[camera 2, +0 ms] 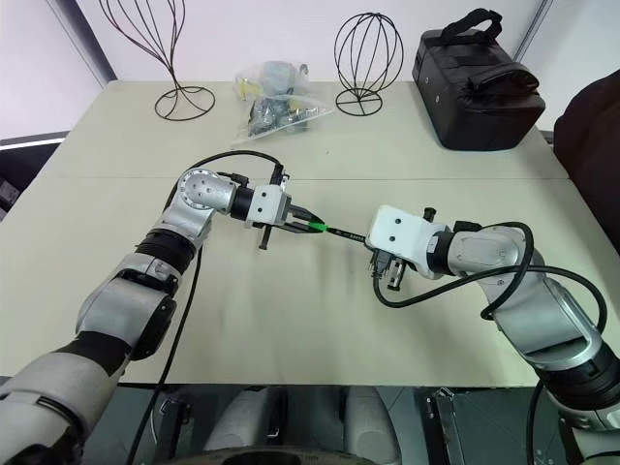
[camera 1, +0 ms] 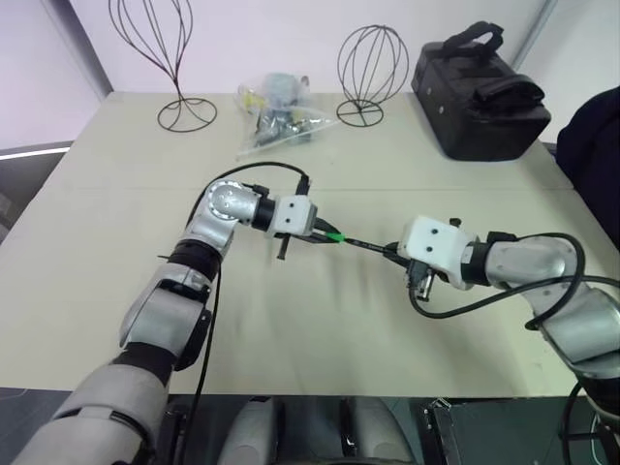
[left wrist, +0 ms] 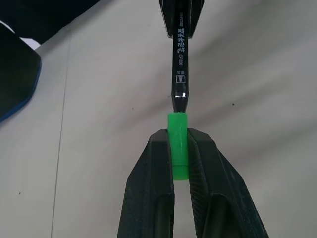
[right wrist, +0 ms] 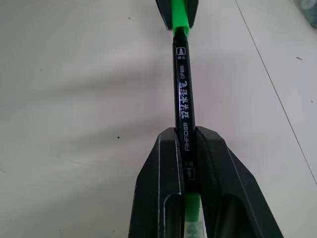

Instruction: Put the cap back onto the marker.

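Above the middle of the table, my left gripper (left wrist: 178, 134) is shut on the small bright green cap (left wrist: 178, 146), which lies on its side between the fingers. My right gripper (right wrist: 184, 131) is shut on the slim black marker (right wrist: 182, 84), gripping its barrel near the rear end, where a little green shows. The two grippers face each other in one line. The marker's front end (left wrist: 179, 101) meets the mouth of the cap (camera 1: 334, 236); how far it sits inside I cannot tell.
Along the far edge of the beige table (camera 1: 116, 291) stand two black wire stands (camera 1: 179, 58) (camera 1: 372, 68), a clear plastic bag of small items (camera 1: 278, 111) and a black case (camera 1: 480, 92). A dark shape (camera 1: 593, 145) is at the right edge.
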You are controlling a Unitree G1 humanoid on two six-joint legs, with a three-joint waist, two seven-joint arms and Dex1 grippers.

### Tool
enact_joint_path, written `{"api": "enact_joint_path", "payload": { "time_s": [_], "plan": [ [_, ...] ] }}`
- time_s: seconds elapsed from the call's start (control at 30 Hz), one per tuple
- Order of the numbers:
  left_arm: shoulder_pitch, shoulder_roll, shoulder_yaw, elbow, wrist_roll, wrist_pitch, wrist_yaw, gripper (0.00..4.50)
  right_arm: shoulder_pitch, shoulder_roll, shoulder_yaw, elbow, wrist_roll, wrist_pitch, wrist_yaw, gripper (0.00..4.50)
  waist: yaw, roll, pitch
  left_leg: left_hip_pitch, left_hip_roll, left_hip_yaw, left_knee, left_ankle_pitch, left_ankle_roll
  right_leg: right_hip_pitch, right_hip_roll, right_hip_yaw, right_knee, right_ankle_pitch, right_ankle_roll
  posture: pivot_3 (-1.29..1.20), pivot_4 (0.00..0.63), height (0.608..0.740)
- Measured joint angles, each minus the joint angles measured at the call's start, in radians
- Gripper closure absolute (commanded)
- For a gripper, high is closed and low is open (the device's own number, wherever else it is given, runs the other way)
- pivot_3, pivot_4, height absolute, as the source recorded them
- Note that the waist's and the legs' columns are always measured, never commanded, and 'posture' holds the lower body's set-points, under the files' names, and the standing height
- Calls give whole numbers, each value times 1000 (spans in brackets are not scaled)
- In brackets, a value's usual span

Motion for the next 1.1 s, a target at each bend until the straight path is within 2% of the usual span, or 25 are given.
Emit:
{"api": "enact_joint_path", "payload": {
  "time_s": [0.57, 1.1],
  "plan": [
    [7, -3, 4, -29, -6, 19, -43, 4500, -52, 4, 72, 5, -31, -9, -3, 4428, 0, 0, 0, 0, 0, 0, 0, 0, 0, 0, 0, 0, 0, 0, 0, 0, 150, 740],
    [16, 3, 14, -36, -1, 17, -15, 4500, -90, 39, 89, 32, -59, -2, 14, 4428, 0, 0, 0, 0, 0, 0, 0, 0, 0, 0, 0, 0, 0, 0, 0, 0, 150, 740]
  ]
}}
